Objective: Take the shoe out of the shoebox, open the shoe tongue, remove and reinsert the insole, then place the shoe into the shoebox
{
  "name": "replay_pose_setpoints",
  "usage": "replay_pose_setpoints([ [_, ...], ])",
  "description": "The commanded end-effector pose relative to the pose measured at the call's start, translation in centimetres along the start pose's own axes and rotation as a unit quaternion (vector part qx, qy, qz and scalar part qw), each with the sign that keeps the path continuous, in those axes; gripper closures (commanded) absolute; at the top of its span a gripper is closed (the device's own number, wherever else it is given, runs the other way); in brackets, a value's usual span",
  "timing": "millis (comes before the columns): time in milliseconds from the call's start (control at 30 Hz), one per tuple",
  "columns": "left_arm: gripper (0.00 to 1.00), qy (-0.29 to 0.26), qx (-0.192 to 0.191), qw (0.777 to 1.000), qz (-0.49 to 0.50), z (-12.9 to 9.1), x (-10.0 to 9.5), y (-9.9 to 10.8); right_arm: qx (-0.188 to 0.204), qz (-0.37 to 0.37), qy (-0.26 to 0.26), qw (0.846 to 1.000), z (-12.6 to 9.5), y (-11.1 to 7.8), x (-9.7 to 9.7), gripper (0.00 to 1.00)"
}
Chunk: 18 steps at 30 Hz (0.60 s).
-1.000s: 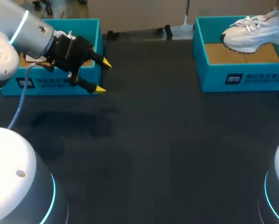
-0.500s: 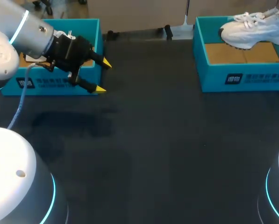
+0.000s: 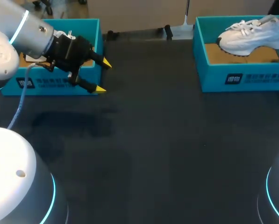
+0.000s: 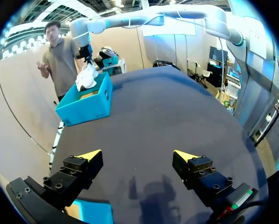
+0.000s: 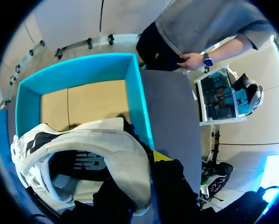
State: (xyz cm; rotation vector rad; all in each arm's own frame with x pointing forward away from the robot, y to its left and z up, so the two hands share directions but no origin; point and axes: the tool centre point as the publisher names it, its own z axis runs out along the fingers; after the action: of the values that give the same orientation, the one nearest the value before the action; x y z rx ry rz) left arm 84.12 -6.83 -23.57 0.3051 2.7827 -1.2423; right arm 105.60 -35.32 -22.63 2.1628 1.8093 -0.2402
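A white shoe (image 3: pixel 249 35) hangs a little above the blue shoebox (image 3: pixel 242 77) at the back right, its toe pointing left. My right gripper (image 5: pixel 146 161) is shut on the shoe's heel collar (image 5: pixel 125 158); one yellow tip shows outside the heel and the other finger is hidden inside the shoe. Under the shoe the shoebox's brown floor (image 5: pixel 83 102) lies bare. In the left wrist view the shoe (image 4: pixel 87 77) dangles from the right gripper (image 4: pixel 85 52) over the box (image 4: pixel 85 105), far ahead. My left gripper (image 3: pixel 103 76) is open and holds nothing (image 4: pixel 137 155), by the left box.
A second blue box (image 3: pixel 50 84) stands at the back left, right behind my left gripper, with something white inside. The dark table mat (image 3: pixel 167 140) stretches between the two boxes.
The right gripper has lowered the shoe a little toward the shoebox and carried it slightly left. The left arm has stayed still with its gripper open.
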Motion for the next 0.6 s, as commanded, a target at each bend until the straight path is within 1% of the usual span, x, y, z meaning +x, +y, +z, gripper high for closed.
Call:
replay_pose_setpoints([
  [33,0.0,0.0,-0.002,1.0,0.0,-0.1,0.1,0.0,0.007,0.001,0.0,1.0,0.8,1.0,0.5,1.0],
  [600,0.0,0.0,-0.002,1.0,0.0,-0.1,0.1,0.0,0.018,-0.003,-0.018,1.0,3.9,2.4,2.0,1.0],
])
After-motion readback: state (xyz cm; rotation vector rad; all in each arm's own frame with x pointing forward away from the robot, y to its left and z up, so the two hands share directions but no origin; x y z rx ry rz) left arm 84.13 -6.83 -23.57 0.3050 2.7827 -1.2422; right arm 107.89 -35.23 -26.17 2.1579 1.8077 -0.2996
